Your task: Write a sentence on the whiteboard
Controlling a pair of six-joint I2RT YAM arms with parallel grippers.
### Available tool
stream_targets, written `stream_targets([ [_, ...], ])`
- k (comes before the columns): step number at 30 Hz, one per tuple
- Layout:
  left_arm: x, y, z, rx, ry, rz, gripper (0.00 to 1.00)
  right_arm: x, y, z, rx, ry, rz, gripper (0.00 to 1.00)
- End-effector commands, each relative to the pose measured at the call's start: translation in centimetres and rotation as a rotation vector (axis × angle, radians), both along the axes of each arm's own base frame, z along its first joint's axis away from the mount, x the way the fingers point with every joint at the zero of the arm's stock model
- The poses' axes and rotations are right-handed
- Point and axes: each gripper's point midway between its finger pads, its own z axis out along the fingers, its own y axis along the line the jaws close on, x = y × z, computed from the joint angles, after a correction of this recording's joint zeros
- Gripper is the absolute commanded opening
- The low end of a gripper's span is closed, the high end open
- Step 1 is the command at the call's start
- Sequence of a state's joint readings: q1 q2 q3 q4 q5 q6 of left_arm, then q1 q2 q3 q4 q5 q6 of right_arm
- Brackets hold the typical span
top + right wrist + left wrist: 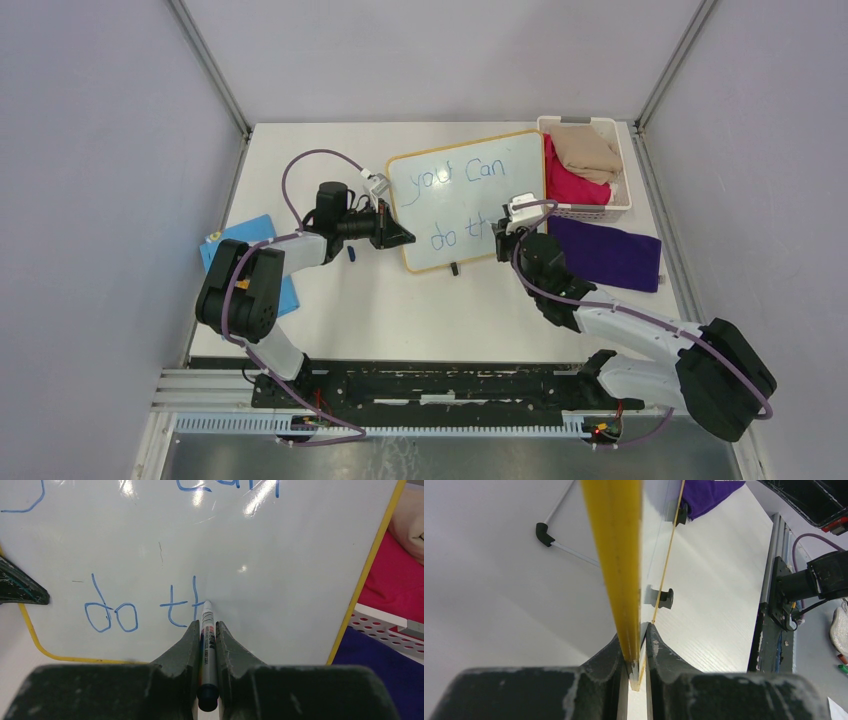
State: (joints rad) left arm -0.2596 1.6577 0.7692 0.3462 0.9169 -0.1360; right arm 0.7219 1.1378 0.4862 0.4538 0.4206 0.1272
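The whiteboard (470,225) stands tilted on the table, white with a yellow frame and black feet. Blue writing (452,178) reads "you Can" on top and "do th" below; the right wrist view shows "do th" (112,615). My left gripper (400,236) is shut on the board's left edge, whose yellow frame (616,555) runs between the fingers (663,657). My right gripper (503,238) is shut on a marker (207,637). The marker's tip (207,603) touches the board at the "h". The whiteboard fills the right wrist view (280,570).
A white basket (620,208) with beige and pink cloths stands at the back right. A purple cloth (610,255) lies right of the board. A blue pad (232,245) lies at the left edge. A small dark blue cap-like piece (351,254) lies near the left arm.
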Motion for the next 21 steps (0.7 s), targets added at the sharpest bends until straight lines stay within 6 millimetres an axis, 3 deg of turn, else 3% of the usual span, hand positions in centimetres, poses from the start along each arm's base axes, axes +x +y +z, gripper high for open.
stream_targets([
  [1,-1.3,0.6,-4.0,0.132,0.051,0.005,0.02,0.7,-1.2,1.2,0.024,-0.034,-0.062,0.0],
  [21,-1.4,0.6,-4.1,0.137,0.053,0.005,0.02,-1.0,-0.9,-1.8,0.011,0.031,0.011,0.0],
])
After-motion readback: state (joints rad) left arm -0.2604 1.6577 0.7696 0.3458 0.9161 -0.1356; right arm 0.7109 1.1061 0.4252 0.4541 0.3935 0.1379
